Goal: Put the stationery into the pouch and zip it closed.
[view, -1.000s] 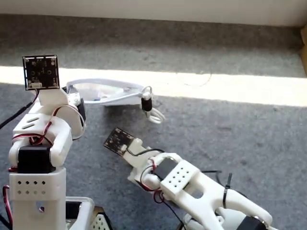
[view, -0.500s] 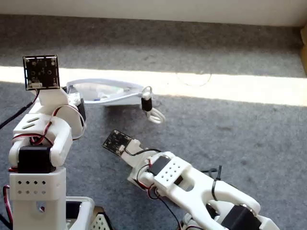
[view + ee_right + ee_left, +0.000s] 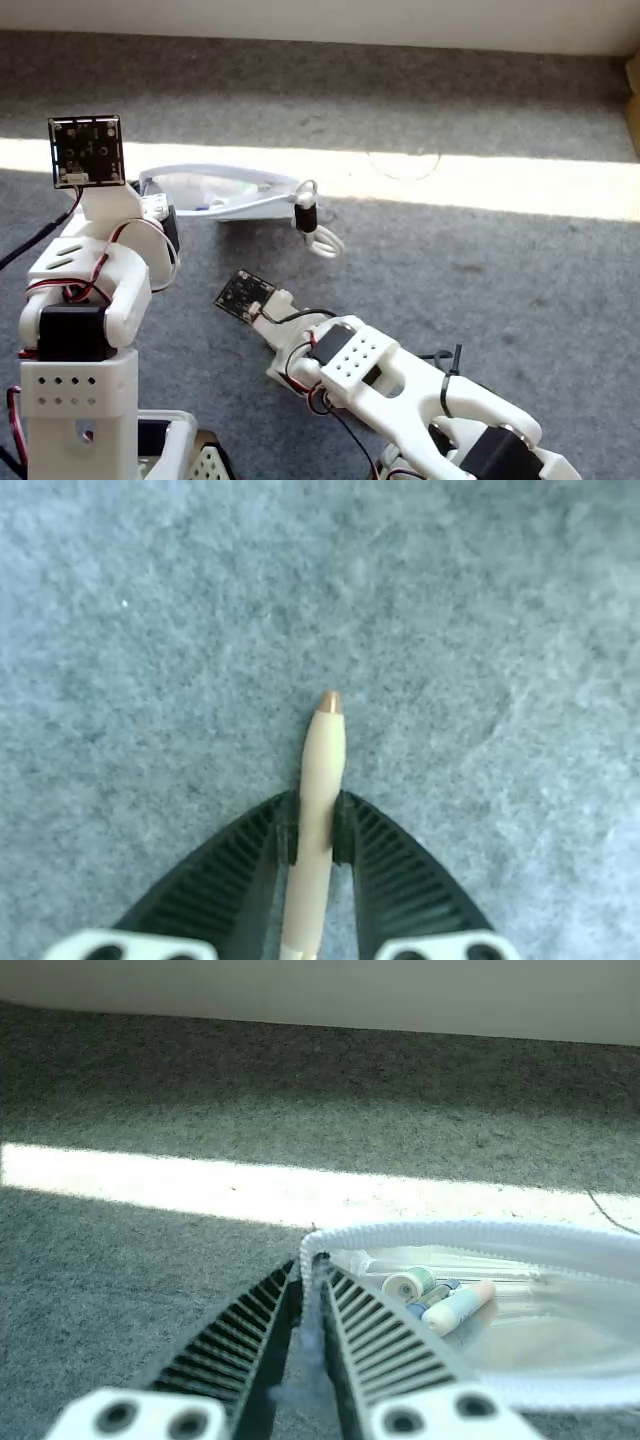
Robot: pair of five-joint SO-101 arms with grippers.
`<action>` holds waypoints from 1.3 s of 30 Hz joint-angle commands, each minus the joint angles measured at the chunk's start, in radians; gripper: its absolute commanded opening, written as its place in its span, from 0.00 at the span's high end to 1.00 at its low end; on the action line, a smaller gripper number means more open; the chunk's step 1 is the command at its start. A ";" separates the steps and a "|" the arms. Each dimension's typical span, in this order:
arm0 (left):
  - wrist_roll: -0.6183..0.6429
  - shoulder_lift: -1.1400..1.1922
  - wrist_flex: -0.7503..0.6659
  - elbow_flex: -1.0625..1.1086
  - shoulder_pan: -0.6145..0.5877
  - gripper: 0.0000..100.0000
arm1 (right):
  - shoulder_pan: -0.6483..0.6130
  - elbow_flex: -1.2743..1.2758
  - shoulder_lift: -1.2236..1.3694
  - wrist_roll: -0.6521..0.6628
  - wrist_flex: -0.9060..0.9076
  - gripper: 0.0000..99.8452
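Pouch [image 3: 230, 195], clear with a white zip edge, lies on the surface [image 3: 520, 300] along the near edge of a band of sunlight [image 3: 500, 185], just ahead of the left arm [image 3: 90, 290]. The left tool [image 3: 308, 1270] has its fingers together, clamped on the pouch's corner where the zip edge ends. In the high view the arm's own body covers that end of the pouch. Through the clear wall, the left wrist view shows several pens [image 3: 450, 1305] lying together inside, 1 with a green-ringed round end and 1 with a pale tip. At the pouch's far end from the left tool sits the dark zip pull [image 3: 307, 215], with a white cord loop [image 3: 326, 241] trailing from it onto the surface. The right arm [image 3: 400, 385] lies low across the near part of the surface, well apart from the pouch. Its right tool [image 3: 316, 815] is clamped on a cream pen [image 3: 325, 740] with a brown tip that points out past the fingertips, over bare covering. The surface is covered in grey, carpet-like material. A thin thread [image 3: 400, 165] curls on the sunlit band, and a pale wall [image 3: 320, 20] runs along the far side.
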 commanded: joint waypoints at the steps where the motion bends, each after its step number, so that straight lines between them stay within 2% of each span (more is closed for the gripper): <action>1: 0.000 0.036 0.000 0.056 -0.010 0.99 | -0.010 -0.051 -0.001 0.025 -0.013 0.95; 18: 0.000 0.036 0.000 0.056 -0.010 0.99 | -0.008 -0.053 -0.012 0.028 -0.007 0.96; 31: 0.000 0.036 0.000 0.056 -0.010 0.99 | 0.008 -0.205 -0.016 0.026 0.229 0.98; 39: 0.000 0.036 0.000 0.056 -0.010 0.99 | 0.008 -0.220 -0.044 0.026 0.242 0.98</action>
